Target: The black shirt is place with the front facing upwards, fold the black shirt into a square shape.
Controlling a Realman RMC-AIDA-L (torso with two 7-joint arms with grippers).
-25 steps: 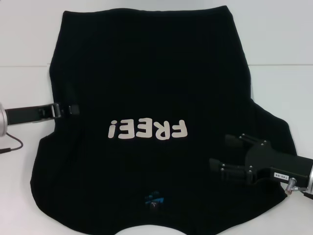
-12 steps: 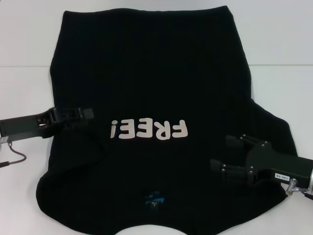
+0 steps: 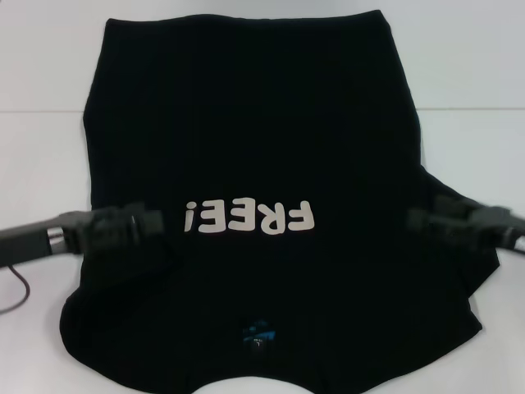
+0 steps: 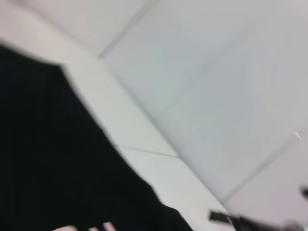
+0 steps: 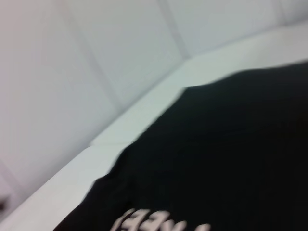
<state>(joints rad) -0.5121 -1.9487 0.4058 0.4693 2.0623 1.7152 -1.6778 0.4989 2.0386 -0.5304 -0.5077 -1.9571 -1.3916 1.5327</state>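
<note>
In the head view both arms are blurred. The left pincer is a dark smear over the black shirt, so its fingers cannot be told apart. The right pincer is smeared in the same way, and black on black hides its outline. The lower edge of the picture cuts off the shirt's collar side. The blue label is too small to read. Both wrist views are blurred: in the left one only the top of the lettering shows at the edge, and in the right one the lettering is cut off too.
</note>
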